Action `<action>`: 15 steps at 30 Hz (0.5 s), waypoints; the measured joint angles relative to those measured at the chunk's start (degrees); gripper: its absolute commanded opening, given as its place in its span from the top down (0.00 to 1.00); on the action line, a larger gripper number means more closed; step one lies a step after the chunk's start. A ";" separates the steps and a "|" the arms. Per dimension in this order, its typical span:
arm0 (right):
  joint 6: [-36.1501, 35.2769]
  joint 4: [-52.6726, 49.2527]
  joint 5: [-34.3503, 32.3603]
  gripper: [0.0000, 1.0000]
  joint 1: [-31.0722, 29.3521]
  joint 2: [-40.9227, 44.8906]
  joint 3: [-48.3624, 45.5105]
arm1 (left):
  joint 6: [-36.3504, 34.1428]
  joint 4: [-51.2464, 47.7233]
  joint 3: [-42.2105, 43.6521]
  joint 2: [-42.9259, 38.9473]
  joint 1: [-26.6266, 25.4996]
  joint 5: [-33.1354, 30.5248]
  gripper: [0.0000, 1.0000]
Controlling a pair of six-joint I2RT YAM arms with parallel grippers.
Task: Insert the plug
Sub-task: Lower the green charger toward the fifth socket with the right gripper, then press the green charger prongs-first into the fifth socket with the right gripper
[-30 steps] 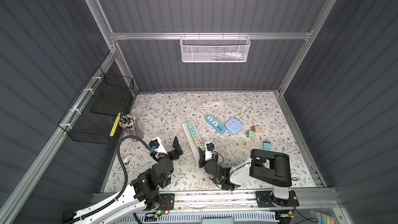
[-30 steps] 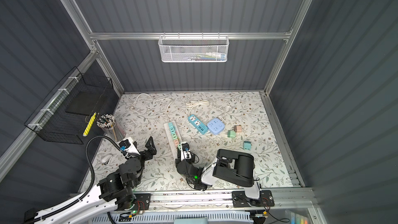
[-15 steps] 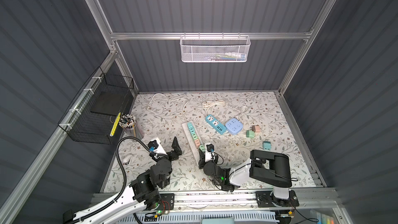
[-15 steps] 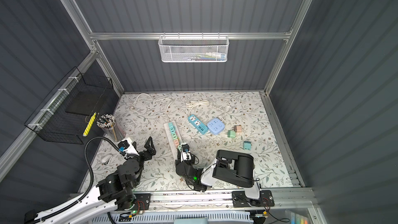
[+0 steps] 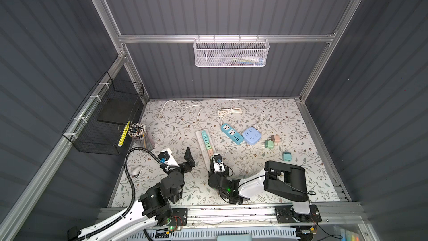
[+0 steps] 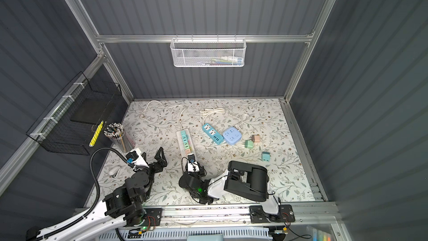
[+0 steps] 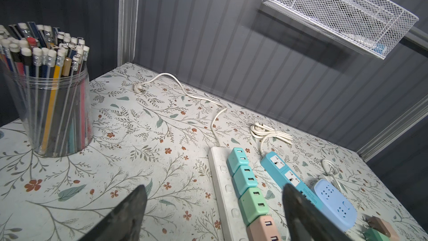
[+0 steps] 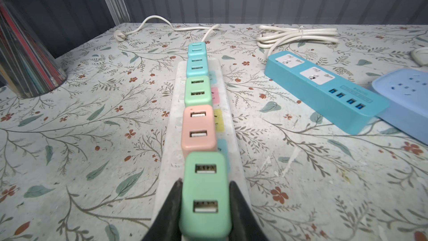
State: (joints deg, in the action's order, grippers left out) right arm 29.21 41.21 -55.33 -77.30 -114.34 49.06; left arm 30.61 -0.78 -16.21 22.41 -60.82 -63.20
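The right arm has shifted slightly: right pincer [image 8: 205, 183] clamps green plug [image 8: 203, 219] on strip [image 8: 237, 172], left pincer [image 7: 214, 188] apart.

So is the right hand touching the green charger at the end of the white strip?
Touching. In the right wrist view, the right hand's fingers press against both sides of the green charger.

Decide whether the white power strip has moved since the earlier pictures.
Yes. The white power strip has shifted slightly in both top views, its near end swung to the left.
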 measured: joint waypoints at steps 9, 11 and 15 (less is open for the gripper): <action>5.73 -12.72 -0.35 0.75 0.09 -0.09 5.49 | 0.20 -0.11 0.00 1.27 0.00 0.81 0.10; 5.75 -13.00 -0.17 0.72 0.11 0.09 5.49 | 0.46 -0.68 0.00 1.07 0.00 0.85 0.09; 4.35 -12.76 3.45 0.59 1.27 2.29 3.89 | 0.70 -2.25 -0.17 -0.22 0.00 0.83 0.09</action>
State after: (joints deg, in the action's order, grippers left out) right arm 33.56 28.45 -51.88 -76.03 -112.05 52.95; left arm 31.31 -3.03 -16.38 22.20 -60.82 -62.37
